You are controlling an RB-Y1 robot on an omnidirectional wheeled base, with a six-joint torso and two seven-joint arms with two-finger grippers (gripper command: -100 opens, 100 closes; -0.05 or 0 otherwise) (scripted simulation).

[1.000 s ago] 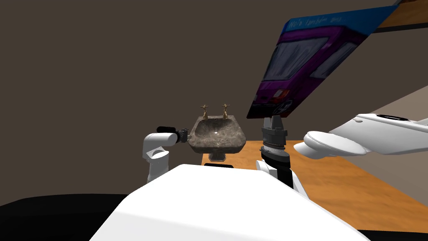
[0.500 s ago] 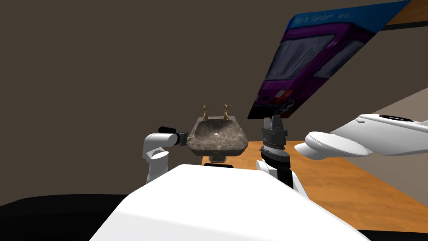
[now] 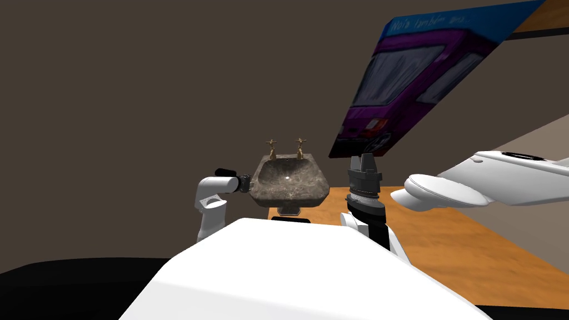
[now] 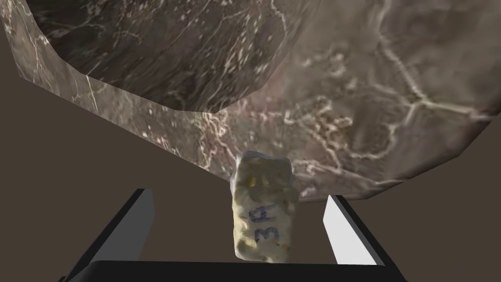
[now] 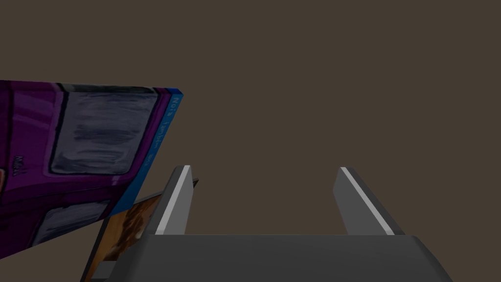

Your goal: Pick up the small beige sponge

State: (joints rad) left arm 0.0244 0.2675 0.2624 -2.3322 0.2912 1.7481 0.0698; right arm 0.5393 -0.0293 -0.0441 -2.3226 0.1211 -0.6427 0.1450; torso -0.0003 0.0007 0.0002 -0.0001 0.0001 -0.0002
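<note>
The small beige sponge [image 4: 264, 215], marked "3A" in blue, lies on the rim of a dark marbled sink [image 4: 352, 88]. My left gripper [image 4: 239, 195] is open, and the sponge stands between its two fingers, close to the gripper's body and touching neither finger. In the head view the left gripper [image 3: 248, 182] is at the left edge of the sink [image 3: 289, 180], with the forearm level. My right gripper [image 3: 367, 161] points up to the right of the sink, and it is open [image 5: 264, 169] with nothing between its fingers.
Two brass taps [image 3: 286, 146] stand at the back of the sink, against a brown wall. A white toilet [image 3: 444, 189] is at the right over an orange floor [image 3: 461, 250]. A purple bus picture [image 3: 422, 83] hangs above the right gripper.
My left arm has moved a little to the right, bringing its gripper closer in at the sink's left edge. The right arm has not moved.
</note>
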